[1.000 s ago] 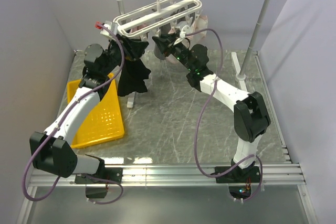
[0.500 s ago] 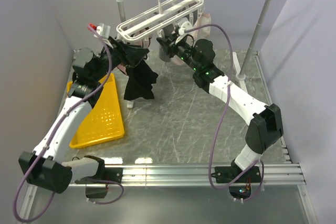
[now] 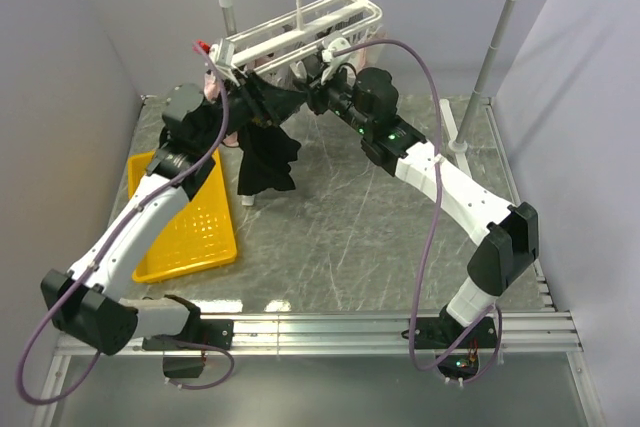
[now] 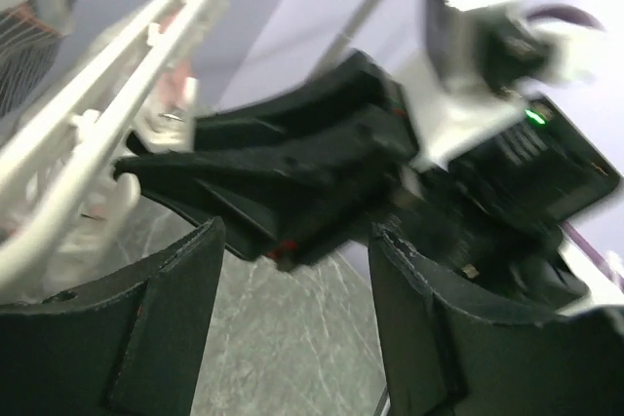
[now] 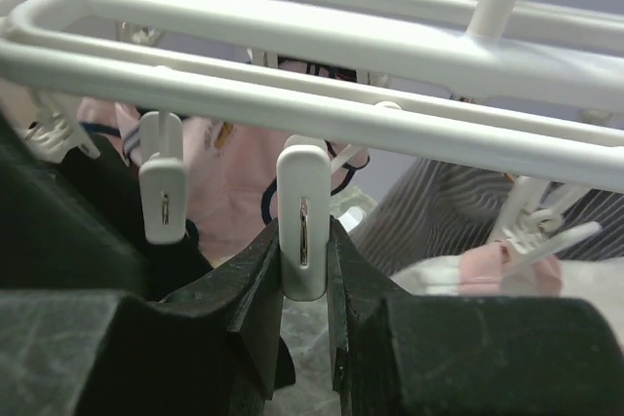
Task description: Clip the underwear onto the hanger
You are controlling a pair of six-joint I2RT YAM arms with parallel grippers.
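Both arms reach up toward the table's far edge, grippers facing each other close together, the left gripper point(image 4: 294, 233) with its fingers spread apart and the right gripper point(image 5: 304, 241) pinched around a white clip point(image 5: 302, 192).

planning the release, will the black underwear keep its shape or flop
Likely floppy: the underwear droops in loose folds below the hanger. Probably light, being thin fabric. A push would likely just swing it, since it hangs from its top.
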